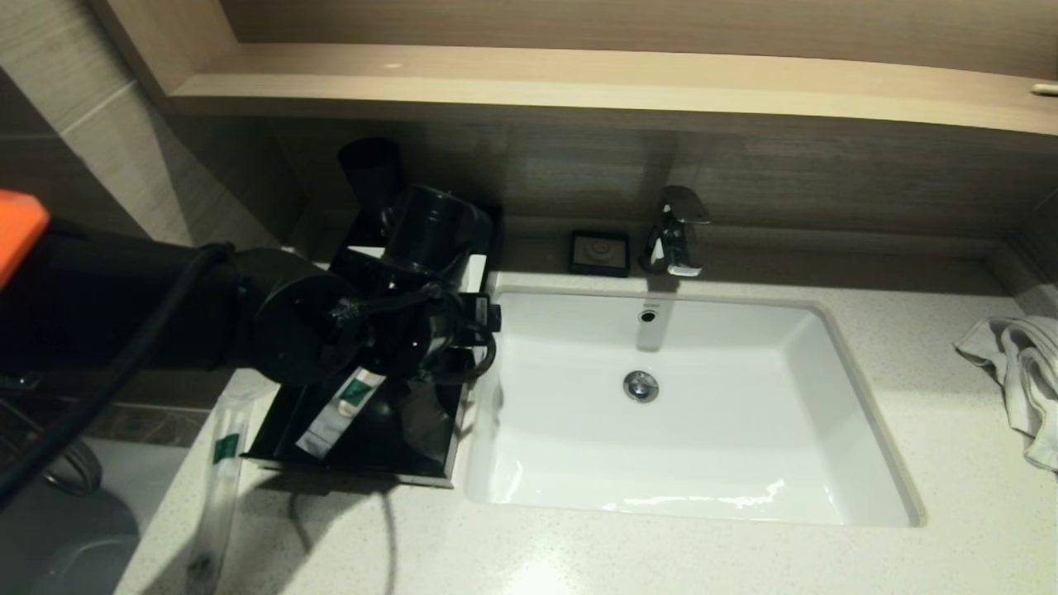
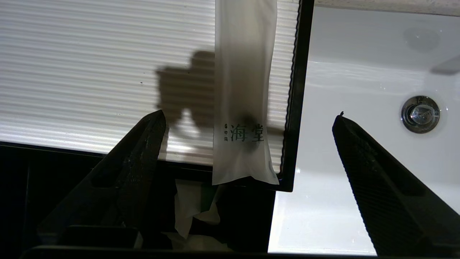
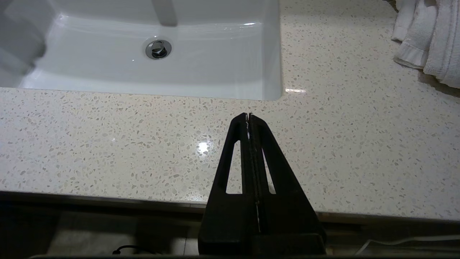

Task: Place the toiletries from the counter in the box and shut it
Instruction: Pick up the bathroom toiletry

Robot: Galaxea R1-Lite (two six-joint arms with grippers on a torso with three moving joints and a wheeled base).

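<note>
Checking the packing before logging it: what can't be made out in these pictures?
- Head view: left gripper and the box's white top, hidden behind the left arm.
- Left wrist view: drawer contents, dark and cut off.
- Head view: packet on the counter, label too small.

Black left arm [image 1: 165, 306], orange patch, looped black cables, ribbed triangular fingers [image 2: 140, 158]

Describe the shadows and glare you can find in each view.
Head view: glare streaks the basin floor; arm shadow falls on the counter. Left wrist view: a dark shadow crosses the box top and packet. Right wrist view: bright spots glint on the counter.
</note>
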